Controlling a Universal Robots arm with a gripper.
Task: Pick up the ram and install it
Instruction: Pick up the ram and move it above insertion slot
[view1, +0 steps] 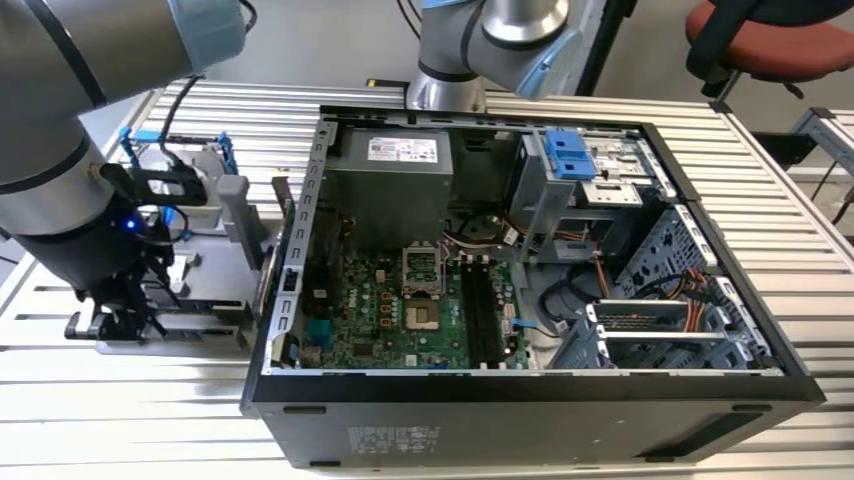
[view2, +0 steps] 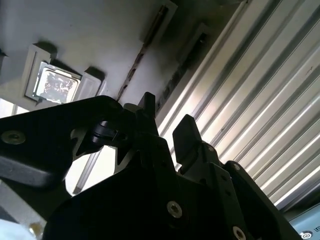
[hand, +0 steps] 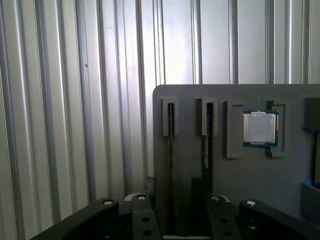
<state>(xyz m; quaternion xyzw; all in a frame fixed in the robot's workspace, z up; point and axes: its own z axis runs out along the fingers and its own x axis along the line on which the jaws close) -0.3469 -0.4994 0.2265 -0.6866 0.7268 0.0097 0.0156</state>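
The black two-fingered gripper hangs over a flat grey plastic parts tray on the ribbed aluminium table, to the exterior view's left of the open black computer case. Its fingers are spread and hold nothing. In the first wrist view the ram lines up with the gap between them. It is a thin dark circuit-board stick, standing on edge in a tray slot, near a square silver processor chip

White label on the power supply; its print too small to read.
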